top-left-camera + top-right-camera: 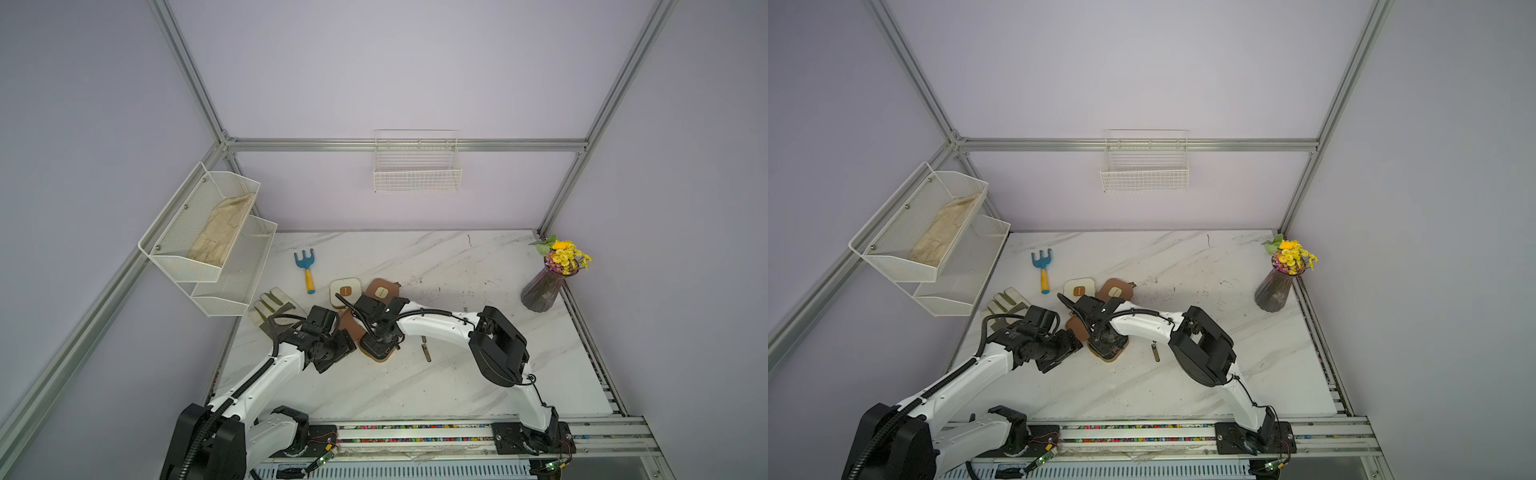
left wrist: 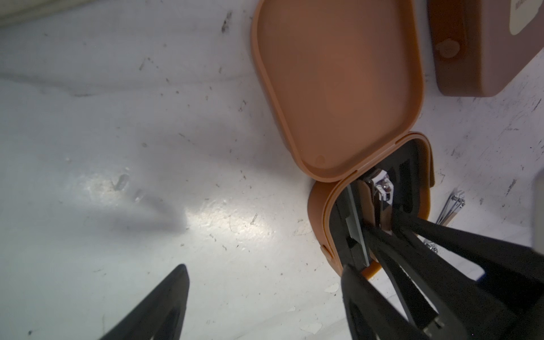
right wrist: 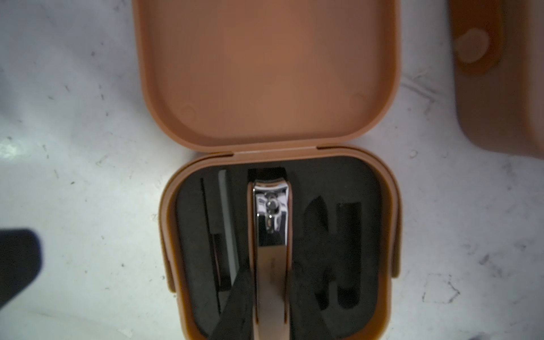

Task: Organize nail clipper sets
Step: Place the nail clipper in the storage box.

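Observation:
An open brown case lies on the marble with its lid (image 3: pixel 265 73) flat and its black-lined base (image 3: pixel 353 182) facing up. My right gripper (image 3: pixel 270 273) is shut on a silver and bronze nail clipper (image 3: pixel 270 223) that sits in the middle slot of the lining. My left gripper (image 2: pixel 265 269) stands open over bare table beside this case (image 2: pixel 338 82). One of its fingers (image 2: pixel 353 282) is close to the base's corner, and I cannot tell whether they touch. A closed brown case (image 1: pixel 381 292) and a cream case (image 1: pixel 345 291) lie just behind. A loose slim clipper (image 1: pixel 426 351) lies to the right.
A blue-and-yellow toy rake (image 1: pixel 306 270) and a glove (image 1: pixel 272 307) lie at the left. White mesh shelves (image 1: pixel 208 249) hang on the left wall and a wire basket (image 1: pixel 417 170) on the back wall. A vase of flowers (image 1: pixel 544 291) stands at the far right.

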Controlling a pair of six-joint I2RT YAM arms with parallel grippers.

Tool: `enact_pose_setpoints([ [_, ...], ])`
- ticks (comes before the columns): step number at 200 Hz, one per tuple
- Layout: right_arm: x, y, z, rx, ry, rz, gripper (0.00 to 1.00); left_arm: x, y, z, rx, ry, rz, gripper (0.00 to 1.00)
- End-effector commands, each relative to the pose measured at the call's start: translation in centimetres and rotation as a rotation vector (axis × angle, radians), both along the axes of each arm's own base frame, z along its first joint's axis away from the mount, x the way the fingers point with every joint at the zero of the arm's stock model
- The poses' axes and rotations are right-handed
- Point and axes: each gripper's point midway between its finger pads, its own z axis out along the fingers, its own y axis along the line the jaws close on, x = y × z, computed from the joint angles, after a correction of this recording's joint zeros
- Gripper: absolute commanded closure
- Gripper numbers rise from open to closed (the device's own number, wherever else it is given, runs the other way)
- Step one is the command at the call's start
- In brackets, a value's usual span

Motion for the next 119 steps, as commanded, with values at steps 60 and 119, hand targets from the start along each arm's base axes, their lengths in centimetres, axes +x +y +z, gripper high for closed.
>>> enact_pose_setpoints([
  [60, -0.4, -1.3, -4.2, -0.101, 0.019, 0.001, 1.0, 0.8, -0.2, 0.3, -0.015, -0.027, 0.008, 0.2],
  [119, -1.7, -5.5, -9.2, -0.242, 0.039, -0.027, 1.0, 0.6, -0.2, -0.2, -0.025, -0.023, 0.016, 0.2],
])
